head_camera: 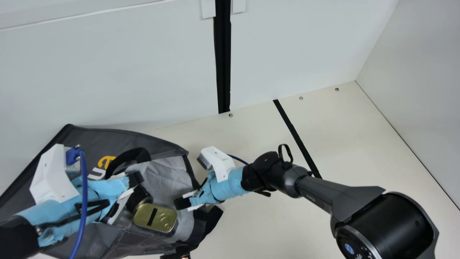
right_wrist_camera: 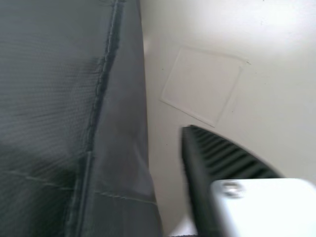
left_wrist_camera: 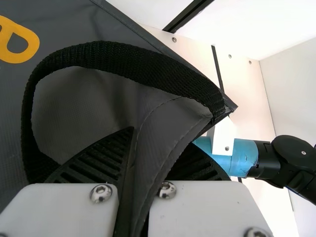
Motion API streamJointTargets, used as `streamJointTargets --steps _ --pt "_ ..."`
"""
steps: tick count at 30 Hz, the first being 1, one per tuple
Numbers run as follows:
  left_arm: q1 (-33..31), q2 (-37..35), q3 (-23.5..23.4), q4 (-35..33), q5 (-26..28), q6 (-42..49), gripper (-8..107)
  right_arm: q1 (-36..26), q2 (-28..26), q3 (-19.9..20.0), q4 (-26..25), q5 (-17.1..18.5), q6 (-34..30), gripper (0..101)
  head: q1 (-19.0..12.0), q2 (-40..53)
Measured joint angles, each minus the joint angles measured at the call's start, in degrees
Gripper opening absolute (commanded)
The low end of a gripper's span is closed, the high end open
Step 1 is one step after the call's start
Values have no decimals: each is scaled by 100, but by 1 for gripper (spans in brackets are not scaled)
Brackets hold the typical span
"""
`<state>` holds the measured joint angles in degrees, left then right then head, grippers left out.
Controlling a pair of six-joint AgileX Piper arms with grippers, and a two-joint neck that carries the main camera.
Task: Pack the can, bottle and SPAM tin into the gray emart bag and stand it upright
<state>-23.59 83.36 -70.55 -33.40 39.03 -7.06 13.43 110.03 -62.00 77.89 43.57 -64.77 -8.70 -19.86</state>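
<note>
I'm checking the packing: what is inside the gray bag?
A gold-topped tin lies in the bag beside a dark, round item. The left gripper partly covers that item, so whether it is can or bottle I cannot tell; anything beneath them is hidden.

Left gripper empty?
No; in the left wrist view, the left gripper has its jaws closed on a fold of the gray bag.

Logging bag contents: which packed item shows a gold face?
The SPAM tin: its gold face is a rounded rectangle with a black bar. The dark item beside it is round.
</note>
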Motion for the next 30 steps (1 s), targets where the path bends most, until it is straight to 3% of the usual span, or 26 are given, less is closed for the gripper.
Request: streamJointTargets --steps 3,4,18,30 --pt "0 0 0 0 0 0 -8 -12 -44 30 47 22 -16 1 0 0" --pt "0 0 0 0 0 0 -8 -23 -62 45 47 49 -16 0 0 -9" --pt "7 -25 28 -11 0 0 -8 -223 -617 575 83 439 23 0 0 -9" --pt "-74 -199 85 -217 -199 36 -8 -683 -1439 1152 86 1307 201 0 0 -9"
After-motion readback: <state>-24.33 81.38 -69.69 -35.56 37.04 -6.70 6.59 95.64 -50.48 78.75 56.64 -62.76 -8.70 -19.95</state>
